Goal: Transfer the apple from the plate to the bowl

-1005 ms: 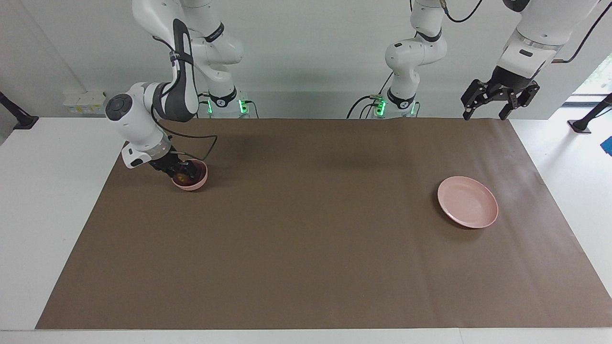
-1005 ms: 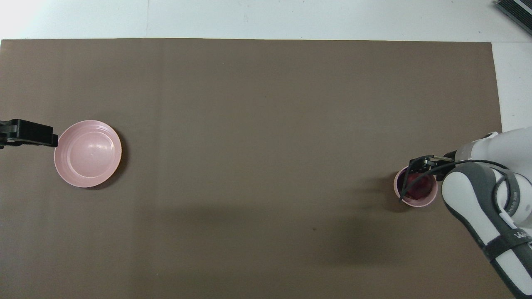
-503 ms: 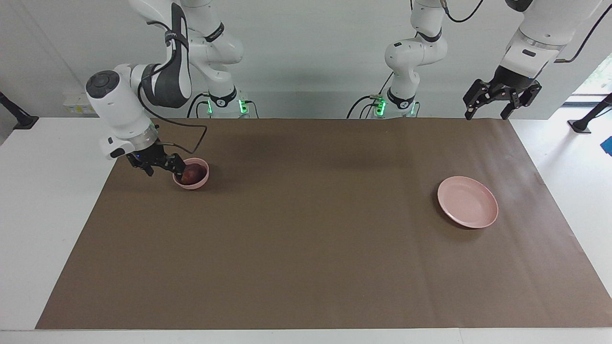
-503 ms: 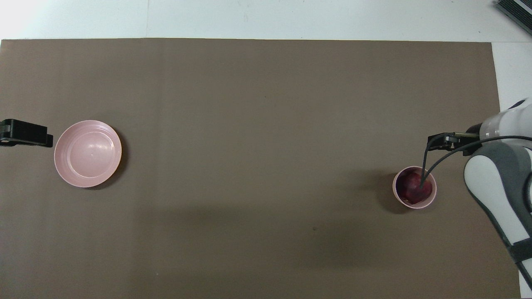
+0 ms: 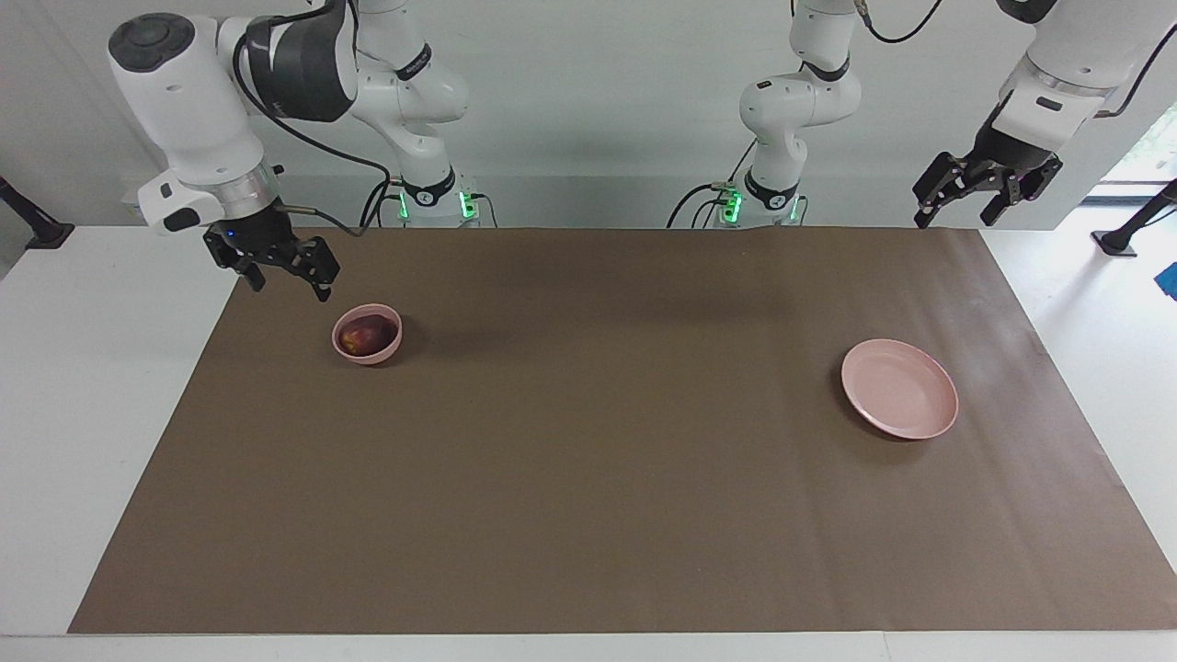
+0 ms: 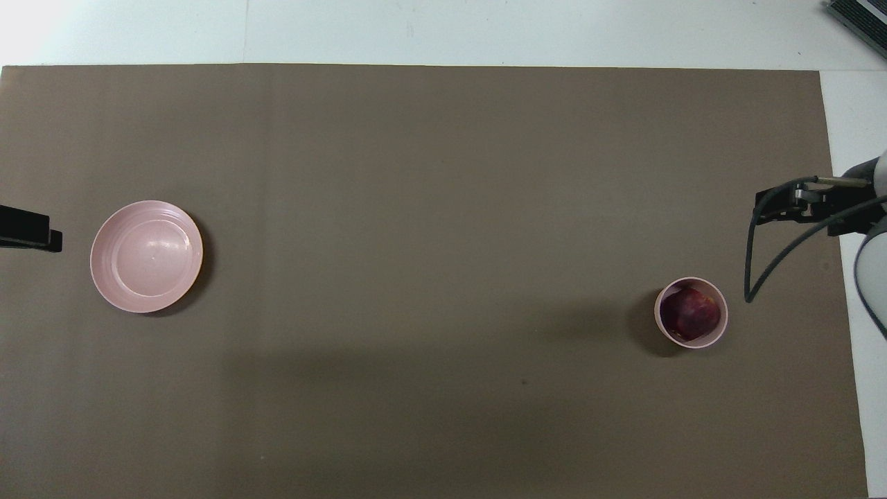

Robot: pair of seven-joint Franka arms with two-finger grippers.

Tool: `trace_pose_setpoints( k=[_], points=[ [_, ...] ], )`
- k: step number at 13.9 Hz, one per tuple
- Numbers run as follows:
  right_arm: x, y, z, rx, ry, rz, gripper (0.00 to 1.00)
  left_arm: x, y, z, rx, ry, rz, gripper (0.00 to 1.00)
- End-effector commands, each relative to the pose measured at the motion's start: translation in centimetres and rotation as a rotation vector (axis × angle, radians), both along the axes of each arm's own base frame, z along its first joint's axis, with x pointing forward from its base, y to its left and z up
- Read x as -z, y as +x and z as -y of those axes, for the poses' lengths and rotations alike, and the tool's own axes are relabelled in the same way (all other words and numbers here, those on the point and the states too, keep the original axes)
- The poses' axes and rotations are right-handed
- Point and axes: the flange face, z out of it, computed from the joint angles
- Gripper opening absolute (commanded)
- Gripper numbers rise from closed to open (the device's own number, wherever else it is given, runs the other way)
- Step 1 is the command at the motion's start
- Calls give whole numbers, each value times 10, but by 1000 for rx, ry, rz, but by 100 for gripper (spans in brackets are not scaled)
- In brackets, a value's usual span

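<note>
the apple is sitting inside the bowl, down at the right arm's end of the table, and nothing is touching it. the plate is lying bare at the left arm's end, well apart from the bowl, with no fruit on it. so you're looking at a task that i'm judging as basically done: apple out of the plate, apple in the bowl, resting low in the cup with the rim around it.

your right gripper is hanging in the air over the brown mat, near the bowl but clear of it, on the side of it away from the robots. its claw is released, fingers spread, holding nothing. in the overhead view it's showing only at the frame's edge, off the bowl, with a cable looping down beside it.

your left gripper is waiting up in the air over the mat's edge at its own end, claw also spread wide and empty; the overhead view is catching only a dark tip of it, beside the plate.

what's left, as i'm reading it: nothing on the apple itself. you're only needing to park the right arm clear. watch the dangling cable near the bowl, it could be snagging the rim if you're swinging low.
</note>
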Motion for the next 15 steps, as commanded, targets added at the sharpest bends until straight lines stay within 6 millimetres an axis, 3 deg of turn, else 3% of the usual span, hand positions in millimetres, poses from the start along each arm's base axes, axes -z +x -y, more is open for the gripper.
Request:
trace_pose_setpoints(
  k=[1, 4, 9, 15],
  points=[
    [-28, 1, -2, 23, 38, -34, 100, -2, -5, 1, 3, 11, -12, 100],
    [-54, -1, -3, 9, 40, -40, 100, -2, -5, -1, 0, 11, -12, 100],
    [-53, 4, -6, -88, 42, -8, 100, -2, -5, 1, 3, 11, -12, 100],
    [-45, -5, -7, -89, 39, -30, 100, -2, -5, 0, 1, 11, -12, 100]
  ],
)
